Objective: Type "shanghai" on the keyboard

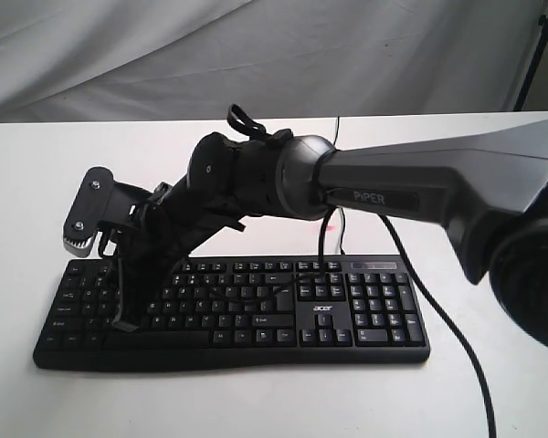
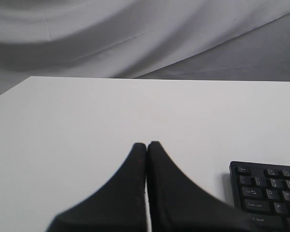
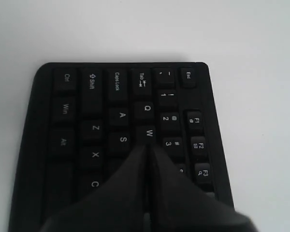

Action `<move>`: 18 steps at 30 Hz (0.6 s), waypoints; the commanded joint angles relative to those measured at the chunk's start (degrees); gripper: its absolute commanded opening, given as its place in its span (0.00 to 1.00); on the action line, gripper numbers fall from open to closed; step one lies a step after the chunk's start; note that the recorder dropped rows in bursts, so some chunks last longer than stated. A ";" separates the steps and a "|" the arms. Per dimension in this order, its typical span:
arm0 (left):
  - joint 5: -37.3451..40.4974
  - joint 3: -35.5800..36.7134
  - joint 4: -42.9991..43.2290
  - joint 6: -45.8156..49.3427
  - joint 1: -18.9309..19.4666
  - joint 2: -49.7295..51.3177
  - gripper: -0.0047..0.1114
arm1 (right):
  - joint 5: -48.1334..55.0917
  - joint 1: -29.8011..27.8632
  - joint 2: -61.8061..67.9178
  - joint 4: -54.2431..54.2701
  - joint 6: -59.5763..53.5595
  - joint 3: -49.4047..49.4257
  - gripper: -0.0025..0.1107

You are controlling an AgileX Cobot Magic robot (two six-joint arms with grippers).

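Note:
The black keyboard lies across the white table, acer logo towards its right. My right arm reaches over it to its left end. There the right gripper points down onto the letter keys. In the right wrist view the right gripper is shut and empty, tips at the near edge of the W key, with S beside it. The left gripper is shut and empty above bare table. The keyboard's Esc corner shows off to one side of it.
A black cable from the right arm trails over the table to the right of the keyboard. A thin cable runs from the keyboard's back towards the table's far edge. Grey cloth hangs behind.

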 commanded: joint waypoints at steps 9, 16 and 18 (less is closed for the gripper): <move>-0.49 0.29 -0.04 -0.09 -0.21 -0.29 0.05 | -0.21 -1.00 -5.46 -1.76 0.41 5.84 0.02; -0.49 0.29 -0.04 -0.09 -0.21 -0.29 0.05 | -2.08 -3.26 -7.28 -1.27 -1.41 11.99 0.02; -0.49 0.29 -0.04 -0.09 -0.21 -0.29 0.05 | -2.49 -3.64 -7.28 -0.34 -2.91 12.42 0.02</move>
